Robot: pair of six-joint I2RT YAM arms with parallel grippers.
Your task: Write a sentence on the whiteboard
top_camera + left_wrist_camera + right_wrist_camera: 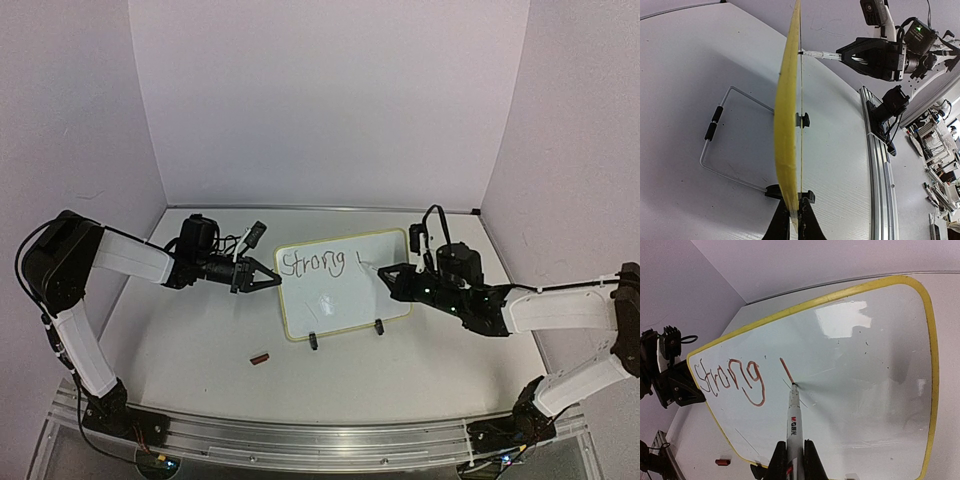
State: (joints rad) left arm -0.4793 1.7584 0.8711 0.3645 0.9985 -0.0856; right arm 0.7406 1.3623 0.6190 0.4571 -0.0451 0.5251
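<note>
Left pincer [272,281] pinches one whiteboard [340,300]; right pincer [384,271], one marker [794,415]; one word [730,380] written.

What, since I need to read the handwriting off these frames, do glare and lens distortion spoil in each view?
Top external: the sentence is small but readable, and a faint reflection sits mid-way down the whiteboard. Right wrist: a bright glare patch lies clear of the writing, and the yellow frame bows. Left wrist: the whiteboard shows edge-on, so no writing is visible.
</note>
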